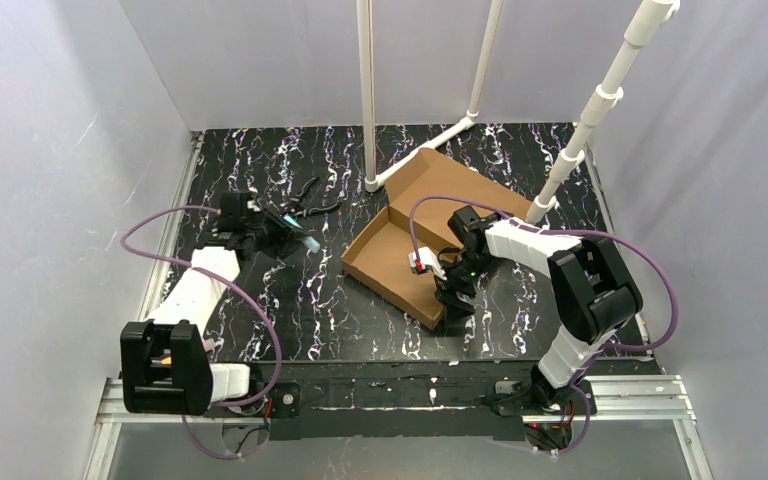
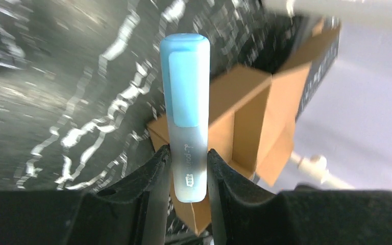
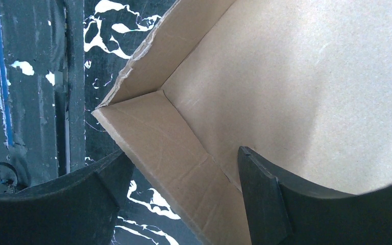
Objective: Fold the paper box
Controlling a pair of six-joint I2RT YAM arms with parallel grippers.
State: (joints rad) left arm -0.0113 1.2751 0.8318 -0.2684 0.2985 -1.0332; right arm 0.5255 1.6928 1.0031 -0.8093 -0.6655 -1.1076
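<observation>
Corrugated brown paper box [image 1: 390,252] wall stands between parted jaws of right claw [image 3: 179,155]; left claw [image 2: 189,152] clamps smooth blue marker [image 2: 186,87]

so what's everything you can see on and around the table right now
paper box: one, brown cardboard, middle-right of the table, lid open toward the back
marker: one, light blue, held above the table's left side
hand tool: one, black, looks like pliers, back-left of the table
pipes: three white poles, standing at the back
table: one, black with white marbling
left gripper: black fingers, closed on the marker
right gripper: black fingers, open, one inside and one outside the paper box's near wall
</observation>
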